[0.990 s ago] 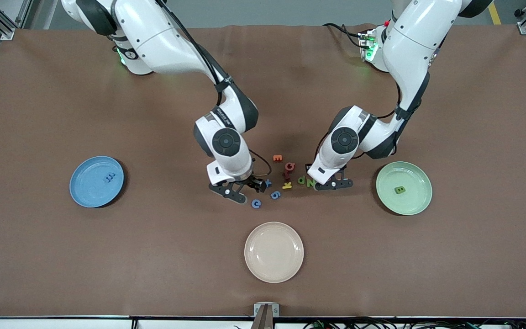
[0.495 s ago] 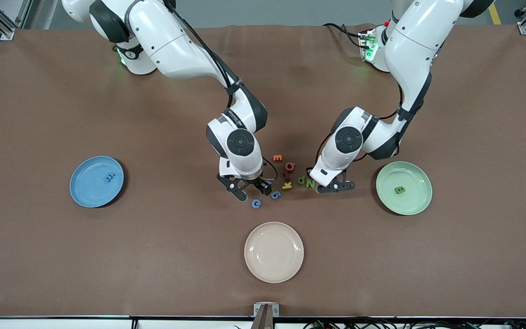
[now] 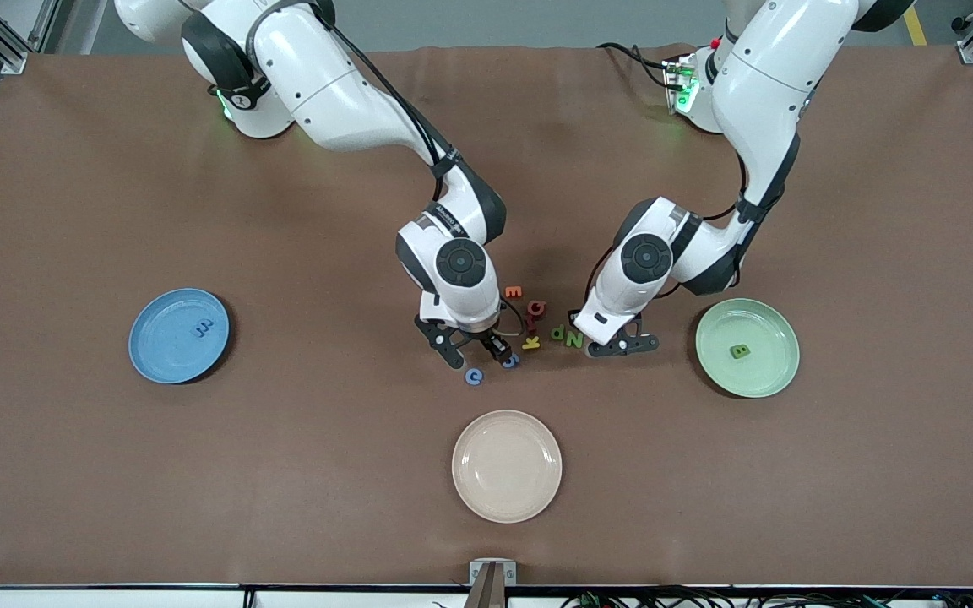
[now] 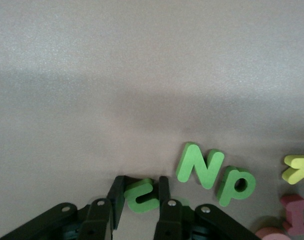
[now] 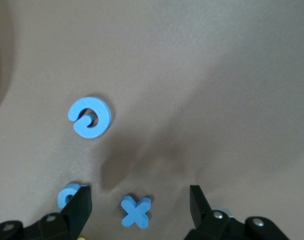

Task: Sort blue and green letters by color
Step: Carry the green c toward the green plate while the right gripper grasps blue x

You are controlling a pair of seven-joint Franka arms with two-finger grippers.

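The right gripper (image 5: 139, 202) hangs low over the worktop (image 3: 115, 464), fingers (image 5: 79, 205) spread wide astride the blue X (image 5: 136, 211); the blue G (image 5: 90, 117) lies apart. The left gripper (image 4: 140, 197) has its fingers (image 4: 117, 194) clamped on the green u (image 4: 141, 196), just beside the green N (image 4: 199, 165) and P (image 4: 235, 185).

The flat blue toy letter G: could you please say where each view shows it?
Front view: flat blue toy letter G, nearest the camera among the letters.
Right wrist view: lying flat on bare table.
Left wrist view: absent.
Shared landmark: small blue 6 beside it.
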